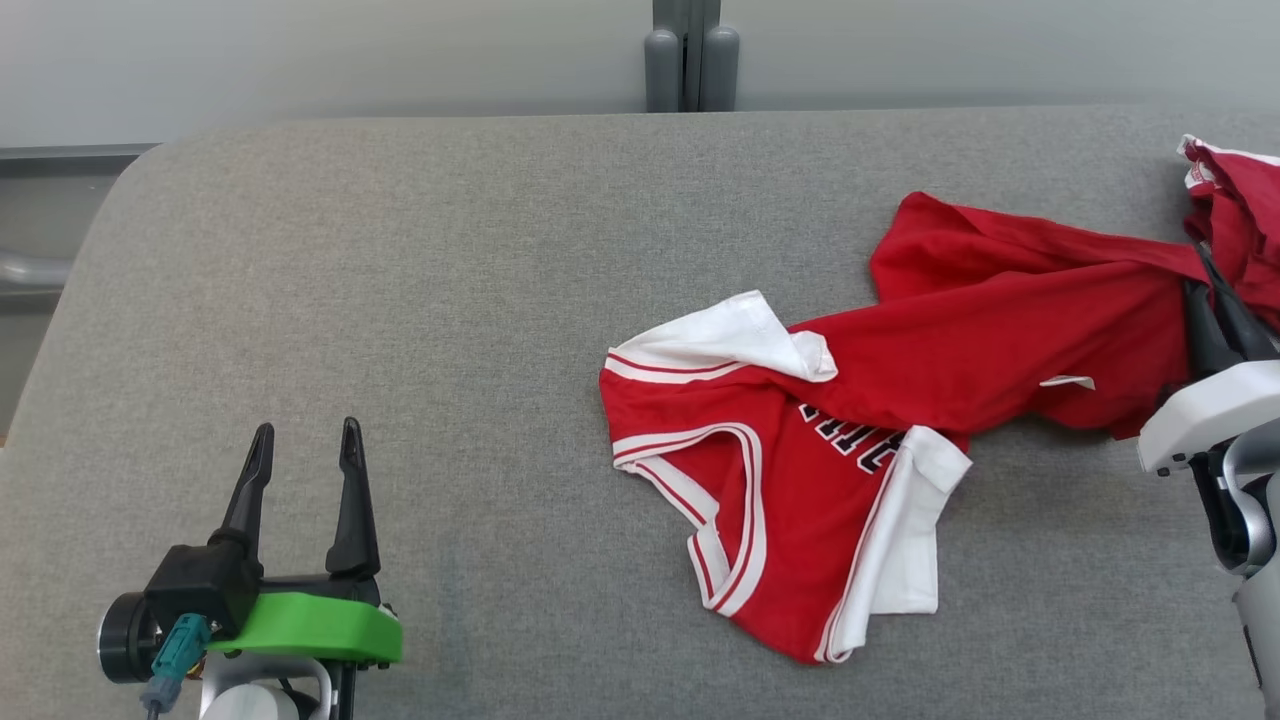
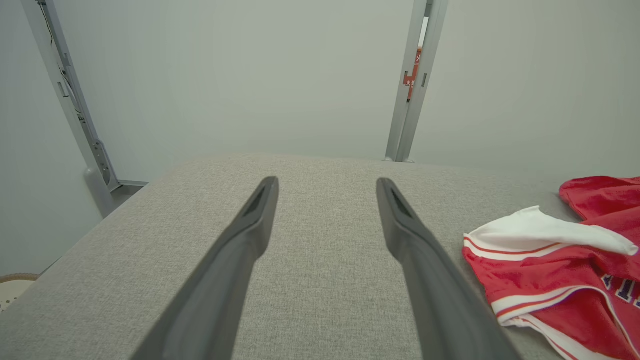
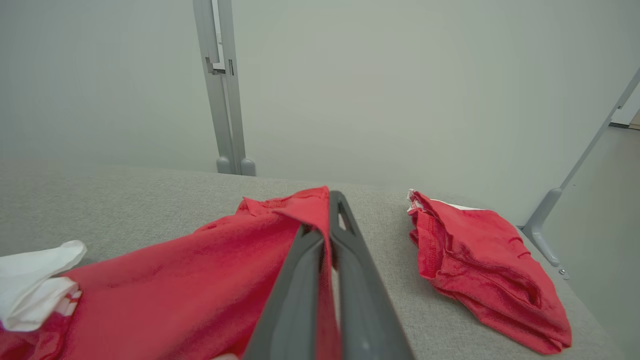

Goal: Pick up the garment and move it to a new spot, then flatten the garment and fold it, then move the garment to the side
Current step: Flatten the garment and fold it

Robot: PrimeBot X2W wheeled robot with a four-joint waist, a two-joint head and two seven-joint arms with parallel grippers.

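The garment is a red jersey with white trim and dark lettering, lying crumpled on the right half of the grey table. My right gripper is shut on its far right edge, and in the right wrist view red cloth is pinched between the closed fingers of that gripper. My left gripper stands open at the lower left, well apart from the jersey, holding nothing. The left wrist view shows that gripper spread over bare table, with the jersey off to its right.
A second bunched red garment lies at the table's far right edge, just beyond my right gripper, and the right wrist view shows this bundle too. Grey posts stand behind the table's back edge. The table's left half is bare fabric.
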